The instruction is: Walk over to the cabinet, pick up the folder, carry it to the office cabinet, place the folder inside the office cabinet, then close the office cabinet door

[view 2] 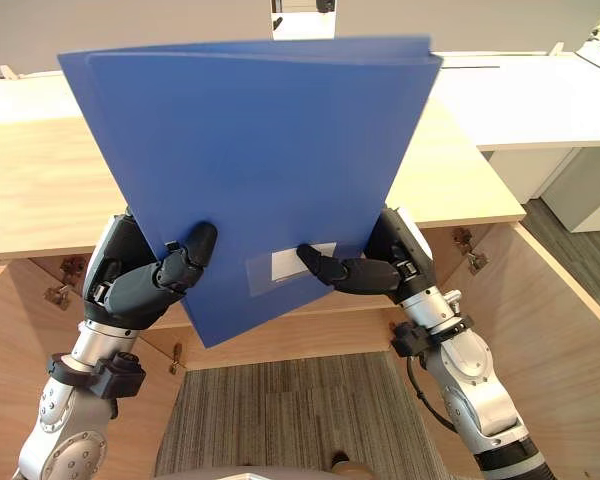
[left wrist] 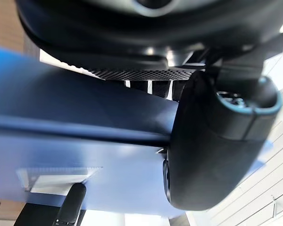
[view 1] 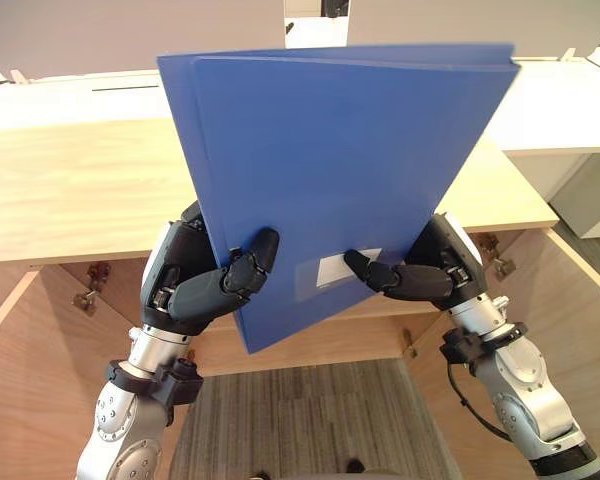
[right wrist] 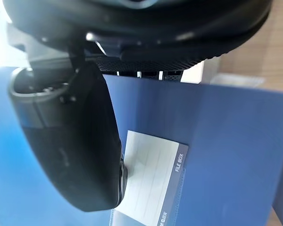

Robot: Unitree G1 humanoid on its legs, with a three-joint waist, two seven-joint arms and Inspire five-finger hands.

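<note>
A large blue folder (view 1: pixel 340 170) with a white label is held upright in front of me, above the wooden cabinet top (view 1: pixel 70 190). My left hand (view 1: pixel 205 285) grips its lower left edge, thumb pressed on the front face. My right hand (view 1: pixel 420 272) grips the lower right edge, its thumb lying across the label. In the left wrist view the thumb (left wrist: pixel 217 146) clamps the folder (left wrist: pixel 85 117); in the right wrist view the thumb (right wrist: pixel 80 146) rests on the folder's label (right wrist: pixel 153 174).
Below the cabinet top, two wooden doors (view 1: pixel 580 330) stand swung open at either side, hinges (view 1: pixel 500 265) showing. Grey striped carpet (view 1: pixel 310 420) lies between them. White desks (view 1: pixel 570 110) stand behind and to the right.
</note>
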